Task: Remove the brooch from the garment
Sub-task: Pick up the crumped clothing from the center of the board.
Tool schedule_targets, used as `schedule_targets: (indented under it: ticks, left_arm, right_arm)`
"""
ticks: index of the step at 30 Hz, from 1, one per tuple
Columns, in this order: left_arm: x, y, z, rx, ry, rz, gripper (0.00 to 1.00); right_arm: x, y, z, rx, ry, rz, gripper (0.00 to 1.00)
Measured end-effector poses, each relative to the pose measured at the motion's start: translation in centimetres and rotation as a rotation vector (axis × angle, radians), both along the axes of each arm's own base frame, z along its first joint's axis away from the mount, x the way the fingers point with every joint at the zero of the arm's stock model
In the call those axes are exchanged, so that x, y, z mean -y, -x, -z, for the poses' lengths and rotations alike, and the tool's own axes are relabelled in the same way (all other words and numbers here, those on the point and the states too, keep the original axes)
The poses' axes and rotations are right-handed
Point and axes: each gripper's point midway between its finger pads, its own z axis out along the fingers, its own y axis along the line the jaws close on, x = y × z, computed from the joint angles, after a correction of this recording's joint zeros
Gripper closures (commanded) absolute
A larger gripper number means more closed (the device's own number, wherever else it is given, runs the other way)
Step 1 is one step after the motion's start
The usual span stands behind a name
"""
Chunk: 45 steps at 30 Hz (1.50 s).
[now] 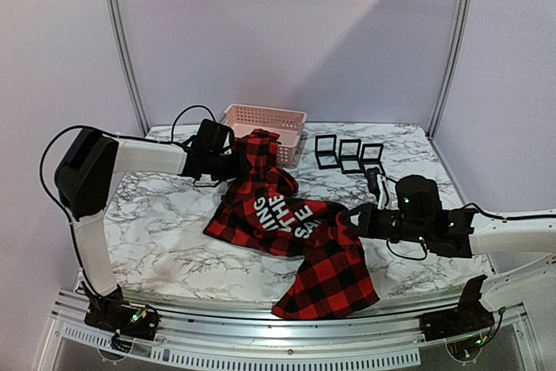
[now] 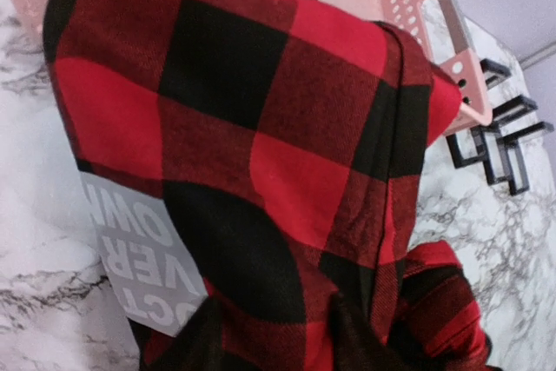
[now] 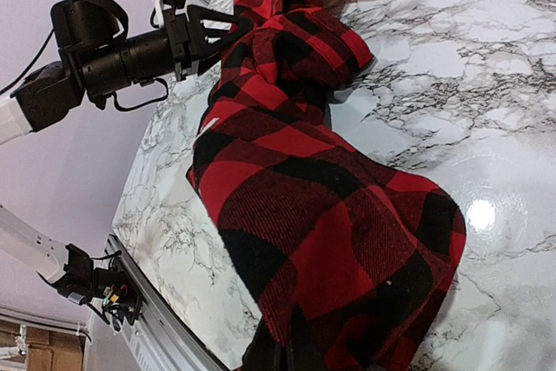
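Pink basket [image 1: 261, 113] perhaps catches garment [image 1: 326, 271]; right jaws clamp it; left jaws' hold unclear.

Both arms reach inward; left claw [image 1: 236, 162] slanted down, right claw [image 1: 354, 219] clamped.

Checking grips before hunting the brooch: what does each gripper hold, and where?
The right gripper is shut on the shirt, at a fold midway along it. The left gripper straddles its raised far end; clamped or not, cannot tell.
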Motion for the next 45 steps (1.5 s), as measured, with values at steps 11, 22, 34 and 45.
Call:
schedule_targets:
  ticks: [11,22,34,45]
  left_arm:
    - [-0.7,-0.1,0.1,0.006,-0.033,-0.018,1.00]
    - [-1.3,1.5,-14.1,0.285,0.090,0.060,1.00]
    - [-9.3,16.3,-45.3,0.977,0.224,0.103,1.00]
    - [-12.4,24.6,-52.8,1.110,0.263,0.174,1.00]
  right_arm:
    - [0.4,-1.0,-1.1,0.042,0.021,0.043,1.00]
    - [-0.7,-2.8,-9.9,0.246,0.004,0.037,1.00]
    - [1.6,0.3,-24.6,0.590,-0.105,-0.045,1.00]
    - [1.2,4.5,-32.3,0.769,-0.145,-0.249,1.00]
